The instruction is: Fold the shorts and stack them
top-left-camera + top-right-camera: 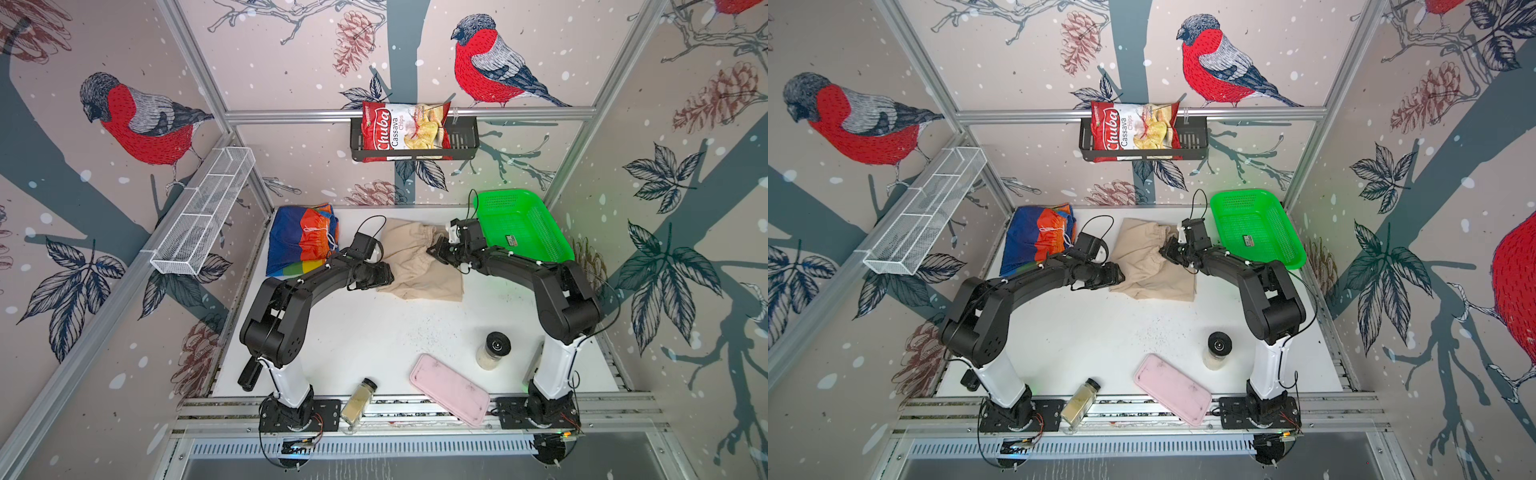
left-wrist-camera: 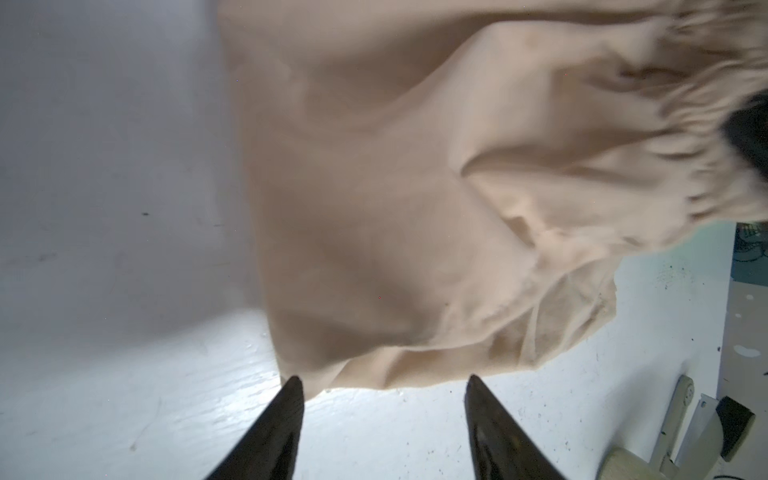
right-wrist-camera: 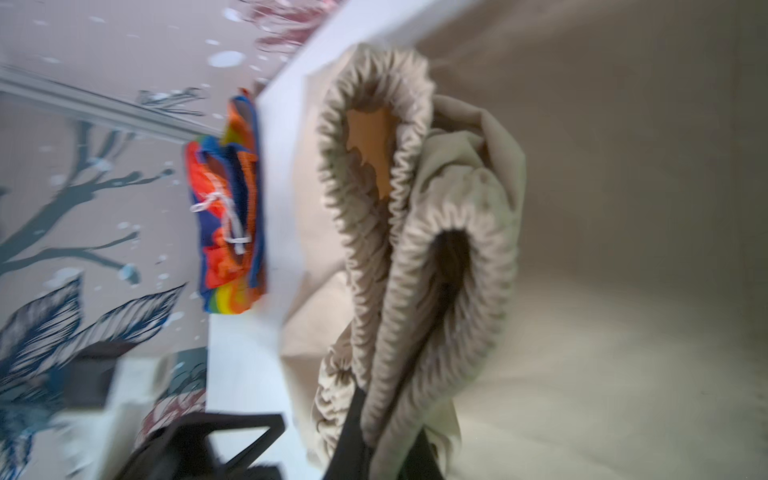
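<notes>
The beige shorts (image 1: 419, 266) (image 1: 1152, 266) lie crumpled at the middle back of the white table. My right gripper (image 1: 437, 249) (image 1: 1165, 251) is shut on their gathered elastic waistband (image 3: 399, 266), which bunches up between its jaws (image 3: 386, 432). My left gripper (image 1: 388, 276) (image 1: 1120, 276) is open at the left edge of the beige shorts (image 2: 415, 208). Its fingertips (image 2: 296, 386) sit just short of the hem, and only bare table shows between them. The rainbow shorts (image 1: 300, 243) (image 1: 1036, 241) (image 3: 226, 208) lie folded at the back left, with a white drawstring on top.
A green mesh basket (image 1: 524, 226) stands at the back right behind the right arm. Near the front lie a pink tray (image 1: 451, 388), a toppled spice jar (image 1: 358, 401) and a black-lidded jar (image 1: 494, 349). A white wire shelf (image 1: 203, 212) and a chips bag (image 1: 405, 126) hang on the walls.
</notes>
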### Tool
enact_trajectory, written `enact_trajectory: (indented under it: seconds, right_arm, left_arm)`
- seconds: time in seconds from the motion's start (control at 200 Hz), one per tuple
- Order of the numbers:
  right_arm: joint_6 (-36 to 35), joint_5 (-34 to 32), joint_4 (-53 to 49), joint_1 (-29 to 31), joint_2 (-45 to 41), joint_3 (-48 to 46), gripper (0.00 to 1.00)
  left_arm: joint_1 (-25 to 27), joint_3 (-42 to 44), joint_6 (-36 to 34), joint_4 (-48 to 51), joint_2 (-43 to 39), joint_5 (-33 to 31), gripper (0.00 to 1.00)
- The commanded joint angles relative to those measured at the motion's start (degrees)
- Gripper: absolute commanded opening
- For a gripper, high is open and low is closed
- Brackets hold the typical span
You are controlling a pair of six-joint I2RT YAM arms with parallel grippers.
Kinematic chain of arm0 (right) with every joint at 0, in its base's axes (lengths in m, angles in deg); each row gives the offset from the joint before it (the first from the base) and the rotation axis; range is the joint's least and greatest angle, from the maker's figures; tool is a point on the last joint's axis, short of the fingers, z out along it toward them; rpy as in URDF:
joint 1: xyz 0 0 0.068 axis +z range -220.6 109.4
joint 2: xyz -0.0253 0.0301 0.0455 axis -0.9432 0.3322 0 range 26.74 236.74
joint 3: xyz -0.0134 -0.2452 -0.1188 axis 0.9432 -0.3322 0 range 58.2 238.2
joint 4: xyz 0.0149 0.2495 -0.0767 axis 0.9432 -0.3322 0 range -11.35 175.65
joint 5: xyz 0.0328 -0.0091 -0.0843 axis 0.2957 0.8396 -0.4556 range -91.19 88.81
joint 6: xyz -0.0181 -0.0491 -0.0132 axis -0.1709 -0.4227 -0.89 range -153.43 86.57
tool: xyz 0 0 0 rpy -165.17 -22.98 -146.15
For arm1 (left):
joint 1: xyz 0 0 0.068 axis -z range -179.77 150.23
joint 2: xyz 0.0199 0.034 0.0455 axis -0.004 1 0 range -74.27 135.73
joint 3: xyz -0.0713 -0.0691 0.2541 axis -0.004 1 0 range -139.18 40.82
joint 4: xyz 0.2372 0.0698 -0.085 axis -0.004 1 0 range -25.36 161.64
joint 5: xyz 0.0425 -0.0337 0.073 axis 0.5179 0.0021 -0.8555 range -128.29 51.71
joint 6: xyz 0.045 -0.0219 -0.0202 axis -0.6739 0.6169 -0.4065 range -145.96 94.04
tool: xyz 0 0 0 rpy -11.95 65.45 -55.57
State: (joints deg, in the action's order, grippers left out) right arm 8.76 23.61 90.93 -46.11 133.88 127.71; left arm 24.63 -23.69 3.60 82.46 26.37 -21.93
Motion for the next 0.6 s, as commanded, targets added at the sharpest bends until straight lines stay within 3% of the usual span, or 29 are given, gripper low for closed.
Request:
enact_trajectory:
  seconds: [0.0, 0.2, 0.425, 0.595]
  right_arm:
    - [-1.3, 3.6, 0.3, -1.0, -4.8, -0.4, 0.00]
    - [-2.0, 5.4, -2.0, -6.2, -11.2, -6.9, 0.02]
    - [-2.9, 7.7, 1.6, -11.0, -5.4, -14.9, 0.10]
    - [-2.5, 5.5, 4.2, -14.1, -4.5, -17.9, 0.31]
  left_arm:
    - [-0.1, 0.2, -0.2, -0.8, -0.6, -1.2, 0.64]
    - [-0.1, 0.8, 0.9, -1.1, -0.2, -0.8, 0.69]
    - [-0.1, -0.5, 1.7, -1.1, 1.0, 0.0, 0.72]
    - [-0.1, -0.7, 2.2, -1.1, 1.1, 0.3, 0.73]
